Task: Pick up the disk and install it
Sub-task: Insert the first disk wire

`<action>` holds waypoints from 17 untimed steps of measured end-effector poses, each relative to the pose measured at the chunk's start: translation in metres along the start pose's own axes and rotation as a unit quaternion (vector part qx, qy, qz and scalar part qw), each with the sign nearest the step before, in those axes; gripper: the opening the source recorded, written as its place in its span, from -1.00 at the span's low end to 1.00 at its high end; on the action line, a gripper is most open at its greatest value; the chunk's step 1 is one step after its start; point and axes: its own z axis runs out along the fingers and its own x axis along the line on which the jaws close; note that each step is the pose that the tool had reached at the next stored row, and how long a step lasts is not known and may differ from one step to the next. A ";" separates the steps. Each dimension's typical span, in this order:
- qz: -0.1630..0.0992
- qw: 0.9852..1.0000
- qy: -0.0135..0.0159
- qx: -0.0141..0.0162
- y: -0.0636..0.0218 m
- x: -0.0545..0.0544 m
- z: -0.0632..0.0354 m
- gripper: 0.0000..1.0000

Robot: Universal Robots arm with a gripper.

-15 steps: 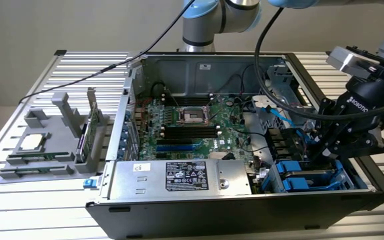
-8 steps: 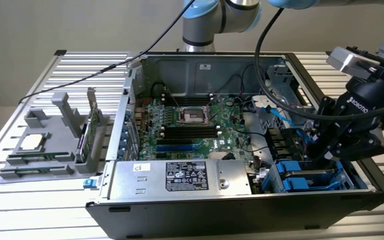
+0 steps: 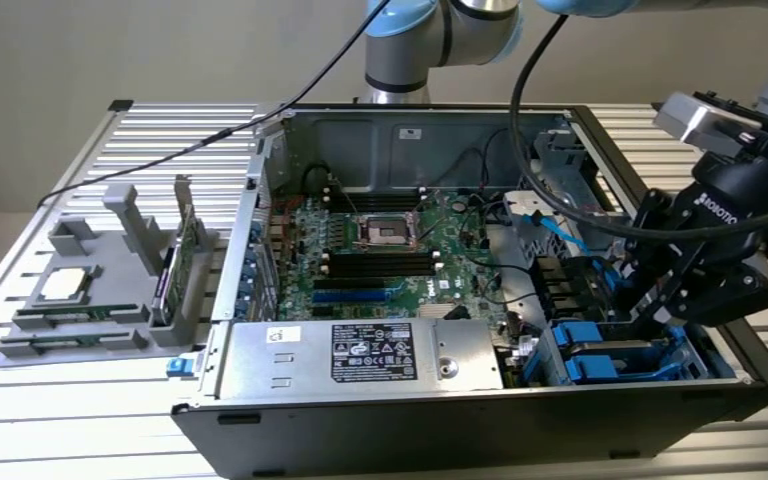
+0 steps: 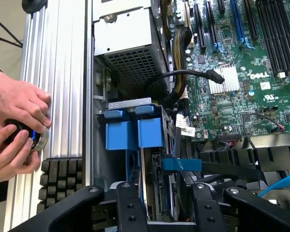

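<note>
Found gripper (image 4: 165, 191) low in the bay (image 4: 111, 169) at a corner of the case (image 3: 491, 425), jaws spread wider than the disk (image 4: 154, 169), clamping nothing. Found disk on edge in the bay, directly between the fingers (image 4: 128, 208), with a gap visible at one finger. Noted blue tabs (image 4: 121, 134) just ahead of the fingertips and motherboard (image 4: 232, 63) beyond to one side. Noted a person's hands (image 4: 14, 121) outside the case wall, well apart from gripper, around a small round object (image 4: 36, 137).
</note>
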 end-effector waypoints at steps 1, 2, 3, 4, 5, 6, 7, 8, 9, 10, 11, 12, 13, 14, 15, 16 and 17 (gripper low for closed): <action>0.000 1.000 0.000 0.000 0.0002 0.000 -0.0006 -0.13; 0.000 1.000 0.000 0.000 0.0005 0.000 -0.0013 -0.13; 0.000 1.000 0.000 0.000 0.0006 0.000 -0.0018 -0.13; 0.000 1.000 0.000 0.000 0.0008 0.001 -0.0024 -0.13; 0.000 1.000 0.000 0.000 0.0010 0.001 -0.0030 -0.13; -0.001 1.000 0.000 0.000 0.0013 0.001 -0.0040 -0.13; -0.001 1.000 0.000 0.000 0.0016 0.001 -0.0049 -0.13; -0.002 1.000 0.000 0.000 0.0017 0.001 -0.0053 -0.13; -0.003 1.000 0.000 0.001 0.0017 0.001 -0.0052 -0.13; -0.005 1.000 0.001 0.001 0.0017 0.001 -0.0052 -0.13; -0.007 1.000 0.001 0.002 0.0018 0.001 -0.0053 -0.13; -0.010 1.000 0.002 0.003 0.0018 0.001 -0.0053 -0.13; -0.012 1.000 0.002 0.006 0.0018 0.001 -0.0054 -0.13; -0.016 1.000 0.002 0.009 0.0018 0.001 -0.0053 -0.13; -0.020 1.000 0.002 0.013 0.0018 0.001 -0.0053 -0.13; -0.025 1.000 0.001 0.016 0.0018 0.001 -0.0053 -0.13; -0.029 0.999 0.001 0.018 0.0018 0.001 -0.0052 -0.13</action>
